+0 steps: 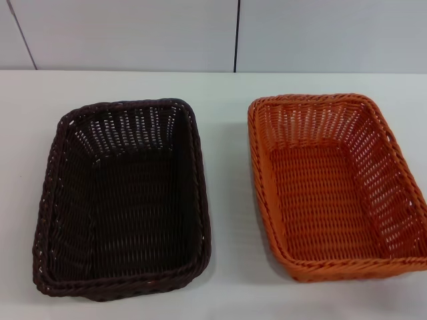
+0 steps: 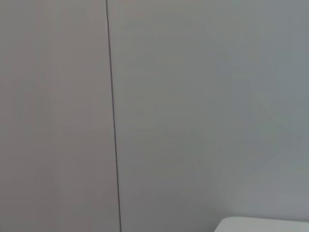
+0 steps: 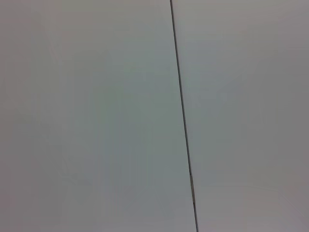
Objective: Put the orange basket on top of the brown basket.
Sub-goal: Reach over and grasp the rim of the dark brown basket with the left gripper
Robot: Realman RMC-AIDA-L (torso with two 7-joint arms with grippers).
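Observation:
The brown basket (image 1: 123,200) sits on the white table at the left in the head view, upright and empty. The orange basket (image 1: 337,183) sits to its right, upright and empty, with a strip of table between the two. Neither gripper shows in any view. Both wrist views show a grey panelled wall.
The white table (image 1: 230,200) runs under both baskets, with its far edge against a grey wall with vertical seams (image 1: 235,33). The orange basket's right rim reaches the head view's right edge. A white corner (image 2: 263,224) shows in the left wrist view.

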